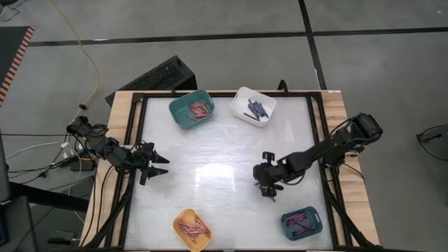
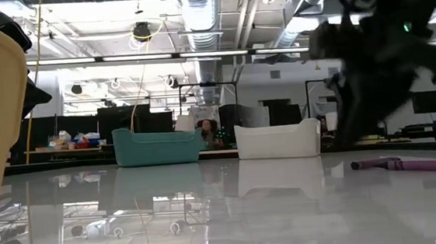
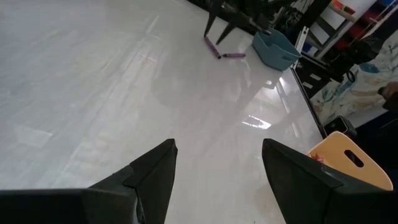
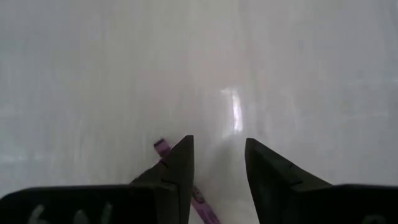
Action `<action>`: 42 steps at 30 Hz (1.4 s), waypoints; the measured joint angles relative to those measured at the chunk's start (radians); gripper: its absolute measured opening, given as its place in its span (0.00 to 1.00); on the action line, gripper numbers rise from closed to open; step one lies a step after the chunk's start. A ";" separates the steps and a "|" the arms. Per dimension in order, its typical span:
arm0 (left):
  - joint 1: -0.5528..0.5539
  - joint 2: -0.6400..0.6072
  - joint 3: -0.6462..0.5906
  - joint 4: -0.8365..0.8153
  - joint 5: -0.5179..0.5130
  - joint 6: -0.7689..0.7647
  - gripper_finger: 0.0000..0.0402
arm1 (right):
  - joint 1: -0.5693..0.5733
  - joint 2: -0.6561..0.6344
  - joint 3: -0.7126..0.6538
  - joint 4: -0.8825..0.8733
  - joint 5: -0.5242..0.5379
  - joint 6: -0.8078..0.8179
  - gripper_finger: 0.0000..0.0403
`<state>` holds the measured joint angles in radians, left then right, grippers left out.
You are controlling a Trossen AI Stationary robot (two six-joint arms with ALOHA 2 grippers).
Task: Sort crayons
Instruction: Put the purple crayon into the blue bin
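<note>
Two pink-purple crayons (image 3: 214,48) lie flat on the white table, end to end at an angle, just under my right gripper (image 1: 267,189). In the right wrist view a crayon (image 4: 160,147) runs behind one finger (image 4: 180,168) of the open right gripper (image 4: 217,140); its lower end shows in the gap between the fingers. In the low view the crayons (image 2: 416,165) lie beside the blurred right arm (image 2: 384,54). My left gripper (image 1: 164,166) waits open above the table's left edge, holding nothing (image 3: 217,143).
Four bins hold sorted crayons: teal (image 1: 191,108) and white (image 1: 253,105) at the far side, yellow (image 1: 192,229) and blue-teal (image 1: 302,222) at the near side. A wide stretch of bare table (image 1: 210,161) lies between the arms.
</note>
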<state>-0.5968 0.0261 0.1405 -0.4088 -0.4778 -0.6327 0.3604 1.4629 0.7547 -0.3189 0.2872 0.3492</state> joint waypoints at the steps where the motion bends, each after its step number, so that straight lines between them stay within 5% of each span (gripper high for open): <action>1: 0.000 0.000 0.000 0.000 0.000 0.000 0.57 | 0.006 0.024 0.000 0.002 -0.008 0.000 0.34; 10: 0.000 0.000 0.000 0.000 0.000 0.000 0.57 | 0.085 0.126 0.003 -0.010 0.016 0.015 0.34; 19: 0.000 0.000 0.000 0.000 0.000 0.000 0.57 | 0.097 0.031 0.049 -0.072 0.064 0.037 0.34; 28: 0.000 0.000 0.000 0.000 0.001 0.000 0.57 | 0.203 -0.072 0.166 -0.398 0.054 0.155 0.34; 42: 0.000 0.000 0.000 0.000 0.000 0.000 0.57 | 0.262 0.111 0.158 -0.436 0.042 0.151 0.34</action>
<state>-0.5968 0.0257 0.1403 -0.4091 -0.4777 -0.6327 0.6220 1.5740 0.9131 -0.7552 0.3297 0.5006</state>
